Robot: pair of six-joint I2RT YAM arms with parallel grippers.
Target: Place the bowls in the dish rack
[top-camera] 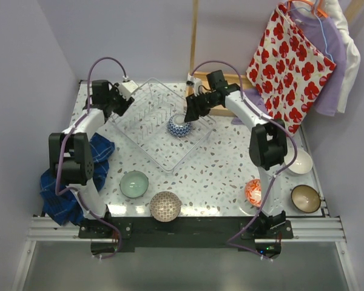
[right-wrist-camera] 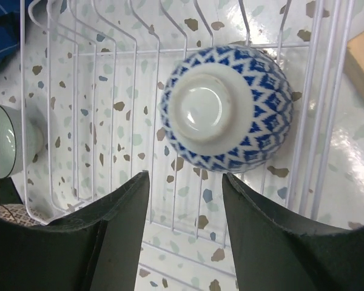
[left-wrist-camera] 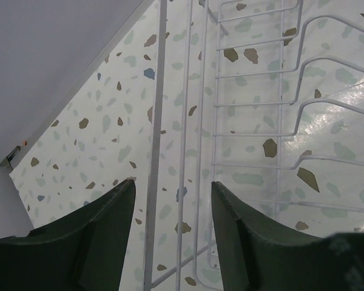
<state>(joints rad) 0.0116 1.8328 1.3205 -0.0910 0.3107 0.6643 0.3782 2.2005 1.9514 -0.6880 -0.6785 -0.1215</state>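
Speckled terrazzo tabletop [top-camera: 212, 176] fills the space between pale lilac walls, with a red-flowered white fabric bag [top-camera: 289, 60] hanging at the far right. We see the clear wire dish rack [top-camera: 148, 115] set cornerwise. Directly below the right claw [right-wrist-camera: 185, 182] a blue-and-white zigzag-patterned ceramic bowl [right-wrist-camera: 225, 109] lies upside down among the prongs, just ahead of the fingertips. That claw stands wide apart and holds nothing. The left claw [left-wrist-camera: 173, 185] is also spread, with the rack's rim wires running up between its fingers. We think it is not touching them, though the wrist view is too close to be sure. By our reading one bowl is loaded and the rest wait. Behind the left claw, toward the arm bases, are a pale green glazed bowl [top-camera: 134, 183] and a brown net-patterned bowl [top-camera: 165, 206]. Behind the right claw are a white bowl [top-camera: 300, 161], a red-orange patterned bowl [top-camera: 253, 191] and a brown glazed bowl [top-camera: 305, 198]. The next move calls for lifting the right claw clear of the prongs and reaching back for another bowl. We can read no brand, label or writing.
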